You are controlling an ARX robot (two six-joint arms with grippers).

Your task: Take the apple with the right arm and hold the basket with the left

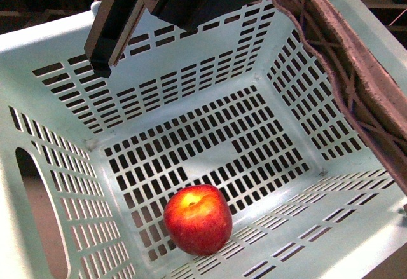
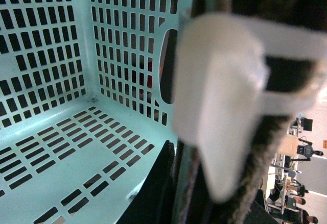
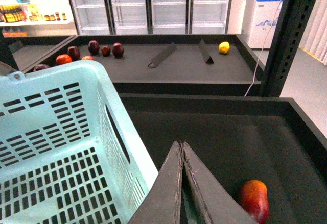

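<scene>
I see apple (image 1: 198, 219) on basket (image 1: 38, 50) floor, close to near wall. My guess: firm, fairly heavy, glossy, apt to roll; take across widest girth. right fingers (image 3: 168, 188) pressed together, empty. left finger (image 1: 356, 82) along basket rim; grip cannot tell.

1. Apple (image 1: 198, 220): glossy red, with a yellow-orange patch and streaks on top
2. Basket (image 1: 35, 45): pale aqua, walls and floor patterned with rows of rectangular slots
3. Basket handle: grey-brown, criss-cross lattice ribbing, ringed by a white band (image 2: 219, 101)
4. Right gripper fingers (image 3: 168, 188): plain dark grey
5. Shelves (image 3: 179, 63): black, carrying a yellow lemon (image 3: 224, 47), dark purple fruits (image 3: 93, 46) and a red-orange fruit (image 3: 254, 200)
</scene>
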